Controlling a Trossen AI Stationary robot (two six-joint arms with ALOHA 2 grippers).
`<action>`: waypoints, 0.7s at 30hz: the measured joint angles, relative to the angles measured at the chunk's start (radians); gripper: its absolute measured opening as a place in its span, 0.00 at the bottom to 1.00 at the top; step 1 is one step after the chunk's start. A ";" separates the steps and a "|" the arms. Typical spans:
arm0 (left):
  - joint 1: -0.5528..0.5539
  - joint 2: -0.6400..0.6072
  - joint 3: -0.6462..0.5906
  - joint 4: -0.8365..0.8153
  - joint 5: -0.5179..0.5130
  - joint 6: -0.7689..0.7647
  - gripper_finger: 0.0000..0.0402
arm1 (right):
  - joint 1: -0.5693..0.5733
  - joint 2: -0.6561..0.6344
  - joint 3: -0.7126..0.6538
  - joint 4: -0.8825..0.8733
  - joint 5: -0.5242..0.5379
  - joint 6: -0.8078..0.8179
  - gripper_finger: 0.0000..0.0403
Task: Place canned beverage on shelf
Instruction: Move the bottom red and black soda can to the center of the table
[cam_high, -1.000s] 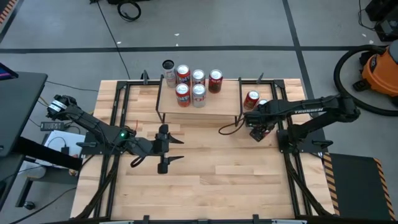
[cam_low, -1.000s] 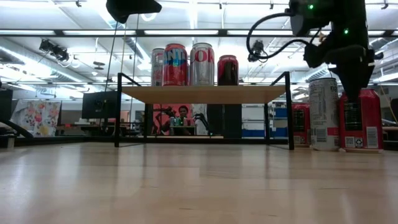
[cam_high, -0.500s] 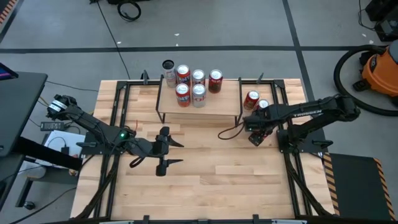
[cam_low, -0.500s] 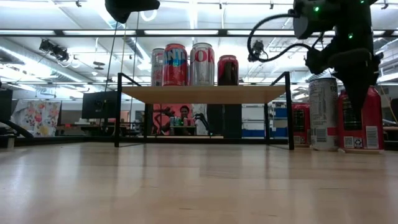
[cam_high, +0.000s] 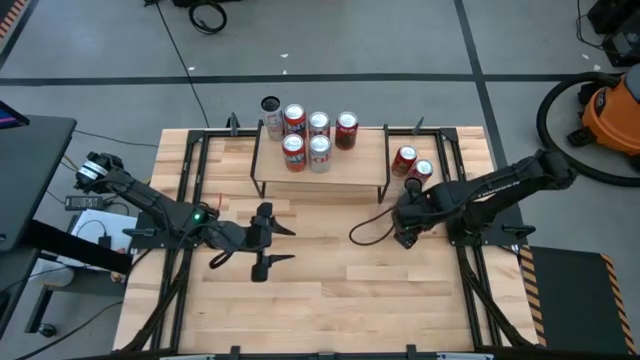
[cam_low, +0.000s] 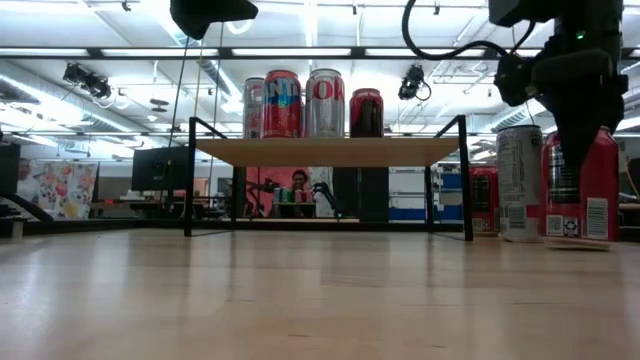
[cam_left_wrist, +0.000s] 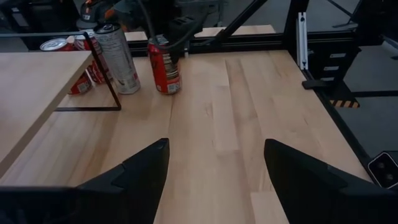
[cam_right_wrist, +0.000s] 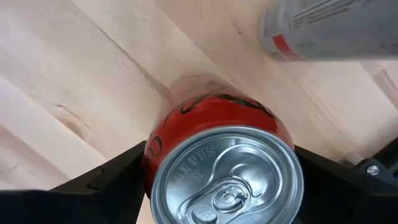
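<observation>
Since the earlier frames the right gripper (cam_high: 405, 238) has pulled back from beside the 3 cans near the shelf's end toward the open middle of the table (cam_high: 330, 300), and it brings a red can (cam_low: 579, 186) with it. From the right wrist view, its fingers (cam_right_wrist: 99, 180) sit on both sides of the can's body just below the rim, clamped on it. In the low view the can's base seems to hover barely above the table, though contact cannot be ruled out.

This red can stands upright, long axis vertical, pull-tab lid facing up at the wrist camera. A silver can (cam_low: 519, 182) stands just beside it, with 2 other red cans (cam_high: 404, 159) by the shelf (cam_high: 320, 165) leg. 6 cans already stand on the shelf, grouped toward its left half, leaving the right end bare.

I judge the can rigid if full but easily dented if squeezed hard, its painted wall smooth and prone to slipping, with some weight from the liquid. A hold across the upper body, as here, looks sound; keeping it vertical should stop it swinging.

Over the table's left side, the left gripper (cam_high: 268, 240) waits, fingers spread and holding nothing.
</observation>
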 joint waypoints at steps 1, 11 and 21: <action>0.000 0.000 0.000 0.000 0.000 0.000 0.68 | 0.009 0.000 0.000 0.006 0.006 0.011 0.83; 0.000 0.000 0.000 -0.009 0.000 0.000 0.68 | 0.074 0.083 0.051 0.067 0.060 0.039 0.83; 0.000 0.000 0.000 -0.018 0.003 -0.001 0.68 | 0.071 0.340 0.267 0.048 0.086 -0.073 0.83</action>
